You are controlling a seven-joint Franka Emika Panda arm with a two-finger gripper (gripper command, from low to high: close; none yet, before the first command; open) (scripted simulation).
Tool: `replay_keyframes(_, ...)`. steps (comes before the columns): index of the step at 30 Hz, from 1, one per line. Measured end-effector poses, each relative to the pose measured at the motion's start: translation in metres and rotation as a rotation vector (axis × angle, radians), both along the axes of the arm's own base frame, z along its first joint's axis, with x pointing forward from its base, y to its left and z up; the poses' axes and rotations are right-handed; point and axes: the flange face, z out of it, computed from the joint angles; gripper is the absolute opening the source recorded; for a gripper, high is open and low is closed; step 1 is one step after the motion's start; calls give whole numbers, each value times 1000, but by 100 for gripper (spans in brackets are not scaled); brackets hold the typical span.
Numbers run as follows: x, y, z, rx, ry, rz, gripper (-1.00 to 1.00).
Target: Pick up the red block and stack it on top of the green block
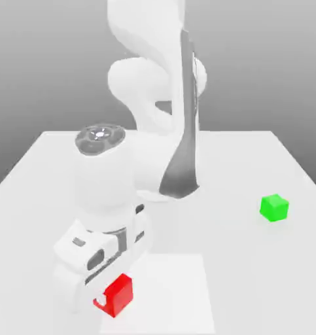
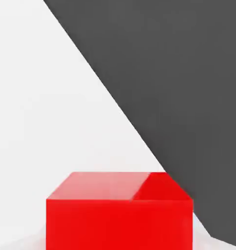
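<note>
- The table (image 1: 252, 275) holds both blocks.
- The red block (image 1: 118, 293) sits near the front edge of the table, toward the exterior view's left.
- The green block (image 1: 274, 207) sits well apart from it, farther back and toward the exterior view's right.
- The gripper (image 1: 103, 298) is down at the red block and closed around it.
- The arm's base (image 1: 160, 176) stands behind the red block, near the middle of the table.

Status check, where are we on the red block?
Gripper down at table, shut on red block. Green block sits apart toward the exterior view's right, nothing on it. No obstacle between them.
</note>
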Motion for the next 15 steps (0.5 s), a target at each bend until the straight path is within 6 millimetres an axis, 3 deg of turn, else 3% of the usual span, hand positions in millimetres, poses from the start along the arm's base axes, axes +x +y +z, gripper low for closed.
replay_keyframes(3,-14,73,7,28,4,258,-100)
replay_keyframes(6,-42,151,13,48,6,545,-100)
replay_keyframes(8,-73,209,17,58,7,772,-100)
replay_keyframes(11,-132,280,24,65,7,1120,-100)
replay_keyframes(13,-171,310,28,63,5,1330,-100)
replay_keyframes(15,-204,327,31,55,2,1508,-100)
